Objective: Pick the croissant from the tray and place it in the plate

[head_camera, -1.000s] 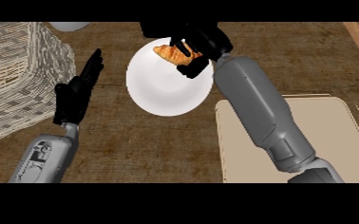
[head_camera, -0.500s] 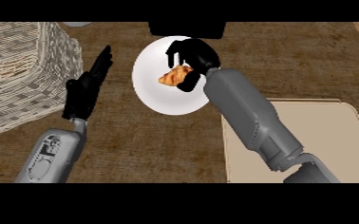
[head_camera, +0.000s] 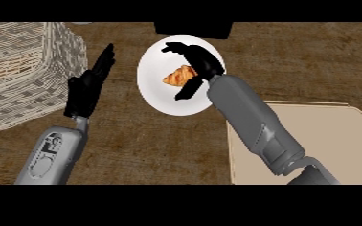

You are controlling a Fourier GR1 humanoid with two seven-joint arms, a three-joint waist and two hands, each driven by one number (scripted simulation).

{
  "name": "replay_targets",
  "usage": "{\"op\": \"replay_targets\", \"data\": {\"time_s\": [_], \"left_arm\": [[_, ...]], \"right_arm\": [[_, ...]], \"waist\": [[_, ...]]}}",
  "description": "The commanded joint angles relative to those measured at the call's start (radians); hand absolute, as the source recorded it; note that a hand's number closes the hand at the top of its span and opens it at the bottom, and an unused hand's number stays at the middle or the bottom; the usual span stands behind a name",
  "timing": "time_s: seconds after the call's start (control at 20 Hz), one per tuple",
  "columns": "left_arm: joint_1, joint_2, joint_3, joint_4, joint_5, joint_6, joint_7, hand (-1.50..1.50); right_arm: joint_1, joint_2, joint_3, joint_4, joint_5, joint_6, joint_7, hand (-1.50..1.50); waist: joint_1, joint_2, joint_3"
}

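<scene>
The golden-brown croissant (head_camera: 179,75) lies on the white plate (head_camera: 164,103), a little above the plate's middle. My right hand (head_camera: 203,63) hovers over the plate's right half and is open. Its fingers (head_camera: 174,48) stretch up and to the left past the croissant, and the thumb (head_camera: 186,90) points down below it. The croissant sits in the gap between them, and I cannot tell whether they touch it. The beige tray (head_camera: 304,129) fills the lower right, partly under my right forearm. My left hand (head_camera: 87,89) rests open left of the plate, fingers up.
A woven wicker basket (head_camera: 28,72) stands at the left, close behind my left hand. A black object (head_camera: 193,29) sits at the counter's far edge just above the plate. Brown wooden counter (head_camera: 290,62) surrounds the plate.
My right hand came down over the plate with the croissant and spread its fingers. The croissant now lies on the plate. The left hand stayed beside the basket.
</scene>
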Motion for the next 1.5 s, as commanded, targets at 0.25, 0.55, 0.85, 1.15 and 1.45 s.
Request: {"op": "replay_targets", "data": {"time_s": [0.25, 0.55, 0.85, 1.15, 1.45], "left_arm": [[0.051, 0.002, 0.02, -0.015, -0.014, 0.025, -0.008, 0.0], [0.06, 0.006, 0.04, -0.02, -0.014, 0.022, -0.005, 0.0], [0.152, -0.004, 0.015, -0.111, -0.035, 0.019, -0.013, 0.0], [0.062, -0.001, 0.041, -0.063, -0.023, -0.002, 0.008, 0.0], [0.038, -0.02, 0.026, -0.067, -0.027, -0.007, 0.038, 0.0]], "right_arm": [[-0.029, -0.013, -0.215, 0.009, -0.256, -0.019, -0.064, -1.5], [-0.051, -0.179, -0.326, 0.061, -0.318, 0.059, -0.092, -1.5], [-0.029, -0.278, -0.356, 0.182, -0.306, 0.175, -0.215, -1.5], [-0.035, -0.389, -0.36, 0.266, -0.276, 0.277, -0.312, -1.5], [-0.054, -0.456, -0.391, 0.314, -0.287, 0.345, -0.337, -1.5]], "waist": [[-0.063, -0.015, 0.0], [-0.077, -0.015, 0.0], [-0.059, -0.012, 0.0], [-0.043, 0.001, 0.001], [-0.026, 0.007, 0.002]]}}
